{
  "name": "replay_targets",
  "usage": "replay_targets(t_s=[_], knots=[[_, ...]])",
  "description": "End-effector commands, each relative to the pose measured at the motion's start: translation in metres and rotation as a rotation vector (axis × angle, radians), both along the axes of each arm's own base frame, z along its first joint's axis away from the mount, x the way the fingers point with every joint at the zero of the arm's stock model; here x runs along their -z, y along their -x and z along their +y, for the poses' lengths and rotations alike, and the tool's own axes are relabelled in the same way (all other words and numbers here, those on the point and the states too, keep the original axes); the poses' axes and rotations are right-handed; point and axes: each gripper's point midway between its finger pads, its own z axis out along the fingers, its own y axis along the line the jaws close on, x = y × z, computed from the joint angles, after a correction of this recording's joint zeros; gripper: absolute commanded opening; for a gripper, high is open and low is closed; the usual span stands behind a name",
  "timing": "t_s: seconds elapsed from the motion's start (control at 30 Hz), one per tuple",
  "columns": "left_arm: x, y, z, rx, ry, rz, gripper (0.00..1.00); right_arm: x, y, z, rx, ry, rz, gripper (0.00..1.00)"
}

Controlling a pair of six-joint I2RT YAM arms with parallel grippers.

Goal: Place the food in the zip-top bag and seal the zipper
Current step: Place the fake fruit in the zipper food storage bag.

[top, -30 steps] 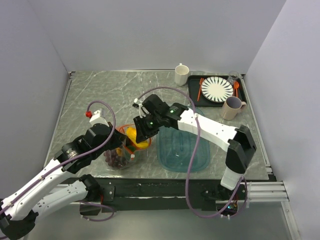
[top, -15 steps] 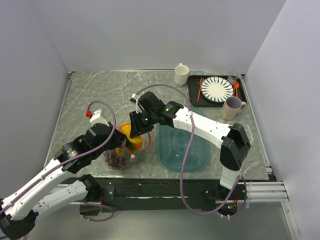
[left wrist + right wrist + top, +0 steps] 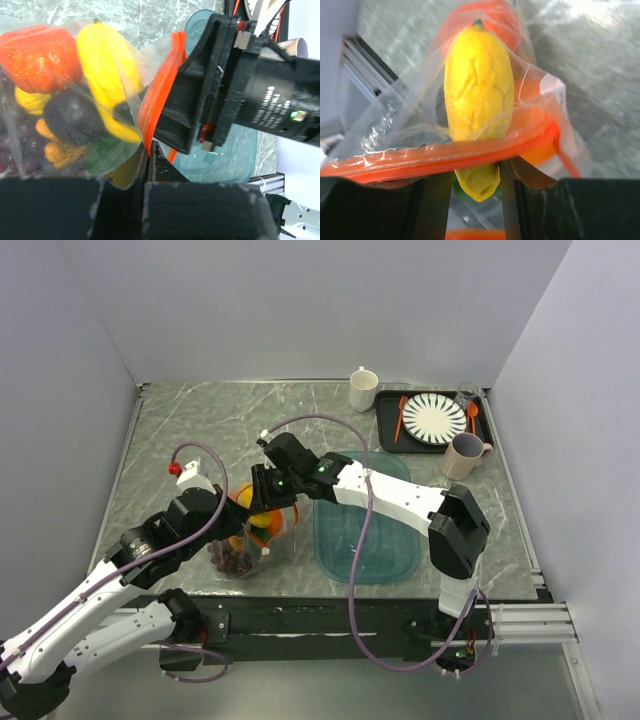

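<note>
Clear plastic zip-top bag: lies on the grey marbled table near its front edge, just left of a translucent teal rectangular tray, with its mouth turned toward the right arm.
Orange-red zipper strip: not sealed; its two sides are parted around the right arm's fingers.
Food already inside: a round red toy fruit, a dark plum, a purple grape bunch and small orange pieces, packed together.
Long yellow toy fruit: mostly past the bag's mouth, with only its lower tip outside the strip.
Right gripper: reaches into the mouth, its jaws partly closed and clamped on the yellow fruit's tip, as far as the wrist view shows.
Left gripper: jaws together, pinching the bag's edge at the near end of the strip and steadying it.
Step in hand: loading, probably late in that stage; sealing has not begun.
Next move: the right jaws must let go of the fruit and back out without dragging the bag. The strip's sides then need pressing together along their length while the left arm anchors the end.
</note>
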Motion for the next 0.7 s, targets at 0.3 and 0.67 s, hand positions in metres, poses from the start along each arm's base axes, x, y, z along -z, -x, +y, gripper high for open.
replay_targets(t_s=[0.3, 0.67], knots=[[-0.022, -0.003, 0.005, -0.024, 0.039, -0.066, 0.01, -0.043, -0.004, 0.011, 0.071, -0.151, -0.093, 0.54], [-0.018, -0.003, 0.007, -0.038, 0.029, -0.053, 0.01, -0.079, -0.001, -0.038, 0.149, -0.119, -0.201, 0.73]])
